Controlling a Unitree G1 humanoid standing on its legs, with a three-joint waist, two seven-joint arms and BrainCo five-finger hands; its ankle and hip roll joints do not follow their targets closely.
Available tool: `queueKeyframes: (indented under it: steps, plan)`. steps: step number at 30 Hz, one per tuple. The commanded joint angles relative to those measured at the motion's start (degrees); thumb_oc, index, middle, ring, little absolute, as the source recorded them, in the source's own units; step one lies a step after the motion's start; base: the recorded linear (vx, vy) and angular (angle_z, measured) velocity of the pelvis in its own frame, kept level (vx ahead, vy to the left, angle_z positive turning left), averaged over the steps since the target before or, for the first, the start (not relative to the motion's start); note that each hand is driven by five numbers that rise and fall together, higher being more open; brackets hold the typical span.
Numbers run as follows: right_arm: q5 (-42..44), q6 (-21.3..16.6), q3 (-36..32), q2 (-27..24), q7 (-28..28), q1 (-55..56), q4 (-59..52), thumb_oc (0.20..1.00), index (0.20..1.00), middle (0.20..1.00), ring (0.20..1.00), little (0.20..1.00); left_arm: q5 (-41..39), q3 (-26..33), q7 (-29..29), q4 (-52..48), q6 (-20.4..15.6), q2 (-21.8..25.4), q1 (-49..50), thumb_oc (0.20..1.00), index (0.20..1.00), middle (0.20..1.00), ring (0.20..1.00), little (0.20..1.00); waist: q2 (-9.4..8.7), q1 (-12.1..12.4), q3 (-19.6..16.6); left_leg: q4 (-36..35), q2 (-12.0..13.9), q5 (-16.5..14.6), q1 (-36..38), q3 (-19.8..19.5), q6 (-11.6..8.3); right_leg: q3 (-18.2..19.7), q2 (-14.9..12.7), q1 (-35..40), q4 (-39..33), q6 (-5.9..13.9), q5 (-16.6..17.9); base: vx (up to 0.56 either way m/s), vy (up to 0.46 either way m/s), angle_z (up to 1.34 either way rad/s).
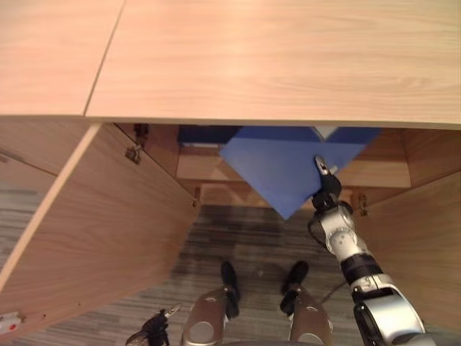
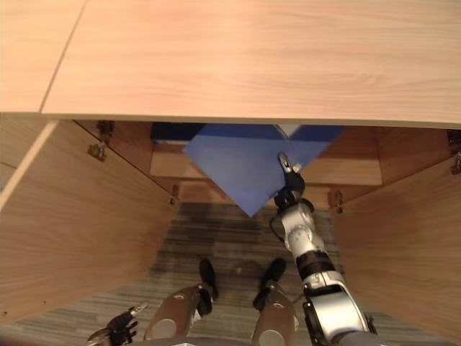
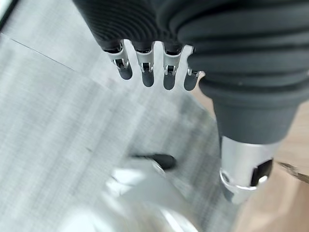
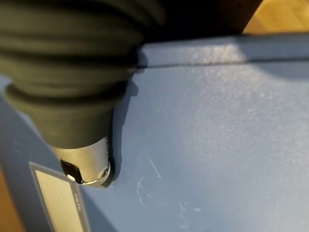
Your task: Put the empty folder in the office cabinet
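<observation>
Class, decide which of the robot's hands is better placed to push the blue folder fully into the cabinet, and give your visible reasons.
The right hand: it rests on the blue folder, which sticks out of the open cabinet. The left hand hangs low over the floor, fingers relaxed, holding nothing.

You are looking along the left hand (image 3: 203,43) from very close — its dark ribbed cover takes up the upper part of the view. A row of silver, dark-tipped fingers (image 3: 147,72) hangs out straight from under that cover, holding nothing and touching nothing. The thumb (image 3: 244,166) sits apart from them, silver past its dark sleeve. Beyond the hand lies grey striped carpet (image 3: 53,125) — and a strip of light wood (image 3: 289,193) at the edge.
</observation>
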Motion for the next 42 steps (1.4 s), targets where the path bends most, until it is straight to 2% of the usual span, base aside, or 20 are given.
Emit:
queueKeyframes:
  steps: [1, 7, 8, 11, 12, 13, 20, 26, 33, 34, 40, 42]
  plan:
    - [-0.21, -6.01, -3.01, -4.34, -0.74, -2.22, -4.33, 0.200, 0.200, 0.200, 0.200, 0.200, -2.70, -3.64, 0.23, -4.01, -1.38, -0.84, 0.87, 1.000, 1.000, 1.000, 1.000, 1.000, 0.76, -0.70, 0.17, 6.18, 1.55, -3.63, -4.29, -5.55, -3.27, 4.36, -1.32, 2.72, -0.60, 3.86, -0.02, -0.02, -0.044, 0.31]
    - [0.50, -7.09, -3.04, -8.73, -3.08, -10.41, -4.41, 0.200, 0.200, 0.200, 0.200, 0.200, -7.36, -8.53, 0.18, -16.27, -1.85, 1.09, 2.03, 1.000, 1.000, 1.000, 1.000, 1.000, 2.50, -0.64, 0.28, 15.52, 3.28, -6.70, -13.41, -7.93, -2.18, 5.43, -4.40, -5.70, 9.31, 2.85, -3.71, 0.00, -0.047, 0.08]
    - [1.22, -8.11, -3.30, -11.38, -4.58, -15.64, -2.93, 0.200, 0.200, 0.200, 0.200, 0.200, -10.19, -10.82, 0.18, -23.56, -2.26, 2.90, 2.77, 1.000, 1.000, 1.000, 1.000, 1.000, 3.28, -0.23, 0.21, 19.88, 3.65, -8.16, -17.42, -8.58, -1.54, 5.99, -5.58, -9.13, 13.94, 2.06, -6.02, 0.01, -0.050, 0.13]
    - [1.97, -8.47, -3.35, -12.42, -4.90, -17.67, -1.61, 0.200, 0.200, 0.200, 0.200, 0.200, -10.95, -11.67, 0.38, -26.99, -2.00, 4.08, 3.14, 1.000, 1.000, 1.000, 1.000, 1.000, 3.66, 0.13, -0.23, 21.98, 3.85, -8.99, -19.72, -8.88, -1.38, 6.37, -6.09, -11.40, 16.56, 1.73, -7.42, 0.01, -0.027, 0.20]
    - [3.21, -9.12, -3.19, -15.16, -5.90, -22.45, 1.25, 0.200, 0.200, 0.200, 0.200, 0.200, -12.38, -12.73, 0.57, -32.54, -2.27, 6.53, 3.93, 1.000, 1.000, 1.000, 1.000, 1.000, 4.28, 0.87, -0.70, 24.90, 3.76, -10.09, -22.61, -9.23, -1.06, 6.97, -6.87, -14.43, 20.42, 1.21, -9.43, 0.04, -0.030, 0.15]
    - [3.59, -9.18, -3.42, -16.41, -6.33, -24.23, 2.42, 0.200, 0.200, 0.200, 0.200, 0.200, -13.10, -13.07, 0.49, -34.50, -2.22, 7.45, 4.13, 1.000, 1.000, 1.000, 1.000, 1.000, 4.45, 1.06, -0.85, 26.03, 3.66, -10.34, -23.73, -9.41, -1.02, 7.22, -7.09, -15.57, 21.96, 1.01, -9.99, 0.05, -0.045, 0.11]
    - [6.30, -6.97, -0.77, -23.55, -7.16, -35.63, 14.83, 0.200, 0.200, 0.200, 0.200, 0.200, -16.82, -13.86, 1.38, -44.95, -1.48, 12.32, 5.26, 1.000, 1.000, 1.000, 1.000, 1.000, 5.01, 2.97, -2.70, 33.44, 3.63, -13.04, -31.95, -10.54, -0.99, 8.56, -9.26, -23.75, 31.14, -0.57, -15.33, 0.04, -0.043, 0.12]
    - [9.19, -6.24, -0.57, -27.58, -8.77, -41.84, 25.61, 0.200, 0.200, 0.200, 0.200, 0.200, -17.85, -13.90, 2.92, -49.28, -1.08, 14.61, 6.00, 1.000, 1.000, 1.000, 1.000, 1.000, 5.84, 4.49, -4.12, 36.99, 3.36, -14.19, -37.22, -12.07, -0.97, 9.36, -11.09, -28.74, 36.46, -1.53, -18.24, 0.03, -0.054, 0.13]
    - [10.10, -4.23, -0.93, -28.60, -10.20, -44.75, 34.24, 0.200, 0.200, 0.200, 0.200, 0.200, -17.84, -14.22, 3.93, -50.84, -0.90, 15.49, 7.02, 1.000, 1.000, 1.000, 1.000, 1.000, 6.57, 5.61, -4.96, 38.80, 3.29, -14.49, -40.92, -12.80, -1.01, 9.73, -12.37, -32.06, 39.65, -1.95, -19.83, 0.00, -0.033, 0.10]
    - [10.62, -4.24, -1.75, -29.35, -12.70, -45.93, 38.00, 0.200, 0.200, 0.200, 0.200, 0.200, -18.27, -14.28, 4.77, -52.05, -1.13, 16.17, 7.64, 1.000, 1.000, 1.000, 1.000, 1.000, 7.18, 6.08, -4.72, 39.27, 3.27, -14.62, -41.82, -13.09, -1.09, 9.72, -12.83, -32.86, 40.56, -1.87, -20.17, 0.00, -0.034, 0.10]
    - [13.44, -4.54, -4.86, -30.08, -16.25, -46.86, 41.81, 0.200, 0.200, 0.200, 0.200, 0.200, -18.89, -14.01, 6.30, -54.03, -1.27, 17.12, 8.30, 1.000, 1.000, 1.000, 1.000, 1.000, 8.06, 6.40, -4.23, 40.87, 3.26, -15.20, -43.62, -13.49, -1.35, 9.52, -14.06, -33.87, 42.32, -1.71, -21.05, 0.01, -0.022, 0.11]
    - [15.63, -5.84, -6.72, -30.01, -17.95, -46.92, 41.24, 0.200, 0.200, 0.200, 0.200, 0.200, -19.67, -13.93, 7.13, -54.50, -1.37, 17.56, 8.45, 1.000, 1.000, 1.000, 1.000, 1.000, 8.71, 6.84, -3.97, 41.71, 2.95, -15.46, -44.36, -13.58, -1.41, 9.67, -14.81, -34.59, 43.76, -1.52, -21.48, 0.02, -0.019, 0.08]
